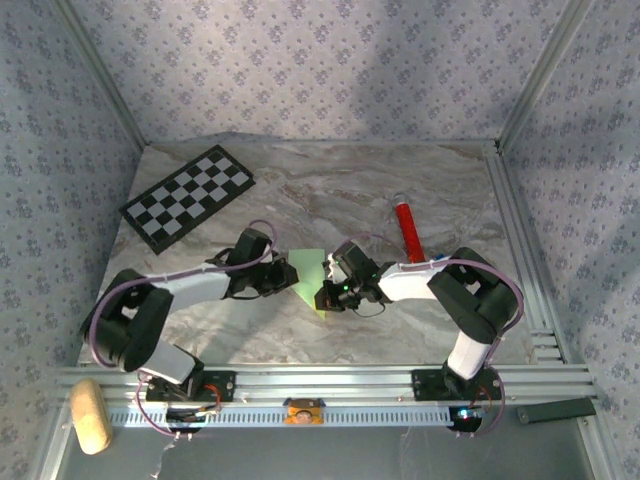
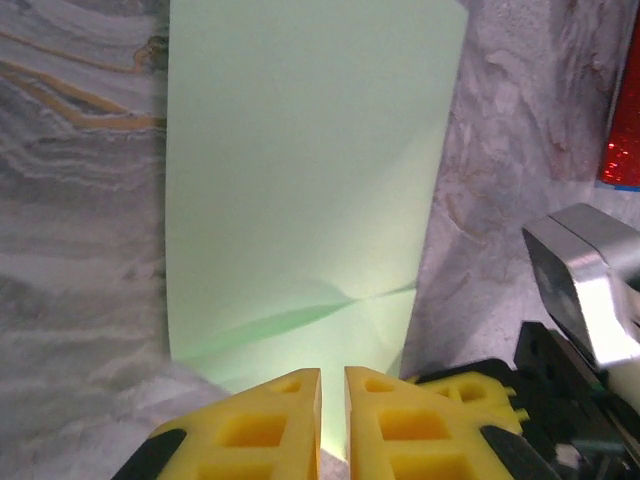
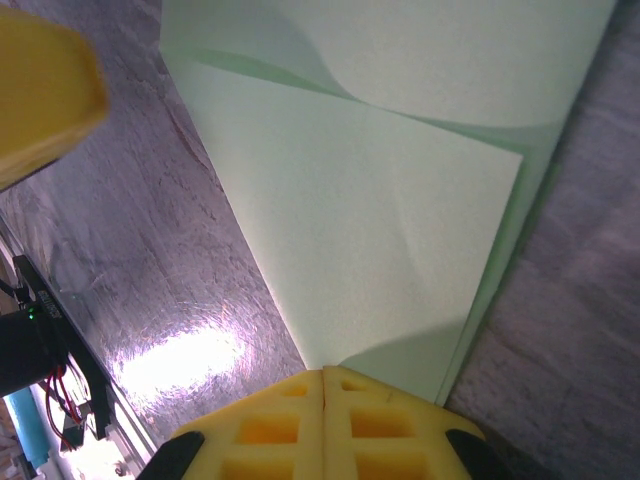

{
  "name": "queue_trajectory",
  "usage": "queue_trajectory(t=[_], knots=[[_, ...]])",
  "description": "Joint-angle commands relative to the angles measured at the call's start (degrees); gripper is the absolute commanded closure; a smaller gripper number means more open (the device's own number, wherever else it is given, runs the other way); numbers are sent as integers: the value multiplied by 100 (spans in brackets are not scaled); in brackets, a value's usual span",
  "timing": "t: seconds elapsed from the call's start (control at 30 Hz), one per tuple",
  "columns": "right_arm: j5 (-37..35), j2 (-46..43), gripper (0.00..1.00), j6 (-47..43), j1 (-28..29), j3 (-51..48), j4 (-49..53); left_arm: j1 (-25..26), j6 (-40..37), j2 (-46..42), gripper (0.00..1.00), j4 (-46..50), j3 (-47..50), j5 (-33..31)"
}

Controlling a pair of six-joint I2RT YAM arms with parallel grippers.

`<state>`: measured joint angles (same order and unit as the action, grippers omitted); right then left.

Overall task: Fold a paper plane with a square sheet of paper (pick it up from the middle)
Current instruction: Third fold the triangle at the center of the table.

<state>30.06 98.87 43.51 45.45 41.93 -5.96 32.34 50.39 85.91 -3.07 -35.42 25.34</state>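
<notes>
Here, far left on the surface (image 1: 300, 195), the checkerboard (image 1: 188, 197) lies well apart from the work. My left hand (image 2: 333, 375) points at the near edge of the square sheet of paper (image 2: 300, 180). Its jaws stand a thin slit apart with green showing between, and I cannot tell whether they pinch it. The sheet, partly folded, lies mid-surface between my two hands and stretches straight ahead of my left fingertips. My right hand (image 3: 325, 375) is pressed fully together, and a folded corner of the sheet runs into the seam, so I judge it the one holding. Both hands sit about equally close. The red tube (image 1: 406, 228) lies farther right. I can read no writing or label anywhere.
</notes>
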Motion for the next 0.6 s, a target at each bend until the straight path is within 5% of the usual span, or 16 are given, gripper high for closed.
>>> queue_trajectory(t=[0.0,0.33,0.57], knots=[[-331,144,94,-120,-38,-150,909,25,-183,297,87,-154,-184,125],[-231,-285,90,-298,42,512,871,22,-429,827,92,615,-204,-449],[-100,453,90,-539,93,1272,1209,18,-475,835,93,838,-313,-475]])
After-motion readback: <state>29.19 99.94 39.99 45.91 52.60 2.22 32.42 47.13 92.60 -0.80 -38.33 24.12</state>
